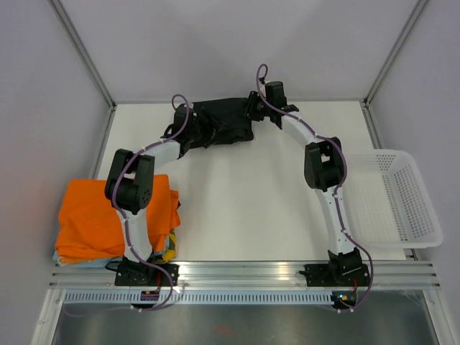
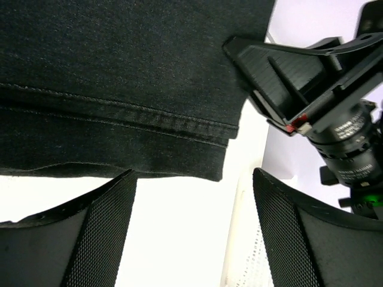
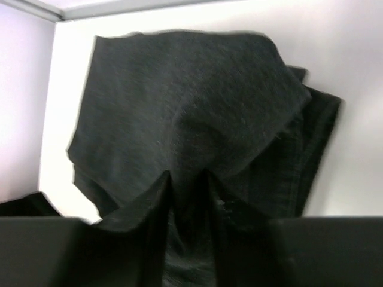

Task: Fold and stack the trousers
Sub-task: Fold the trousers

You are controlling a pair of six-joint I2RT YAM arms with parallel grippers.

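Black cloth is filling most of what I am seeing through both wrist cameras. The trousers point(image 1: 219, 126) are lying in a rumpled, partly folded heap at the far edge of the table point(image 1: 251, 208), about midway across it. Both arms are reaching out to them, one at each end.

The left gripper point(image 2: 194, 179) is hanging released, its mesh-textured fingers point(image 2: 102, 233) standing wide apart. I am seeing only bare white tabletop between them. A stitched edge of the trousers is lying flat just beyond the fingertips, and I am catching the other arm's gripper past the corner of the cloth in that same view.

The right gripper point(image 3: 187, 185) is sitting over the right end of the heap. Its fingers are standing close together, with a ridge of the cloth peaking up into the narrow gap between them. The view is blurred, so I cannot tell whether they are clenching that ridge or resting loose around it.

An orange garment point(image 1: 108, 212) is lying on a stack at the near left, beside the left arm's base. A white mesh basket point(image 1: 420, 205) is sitting at the right edge, well apart from the trousers.
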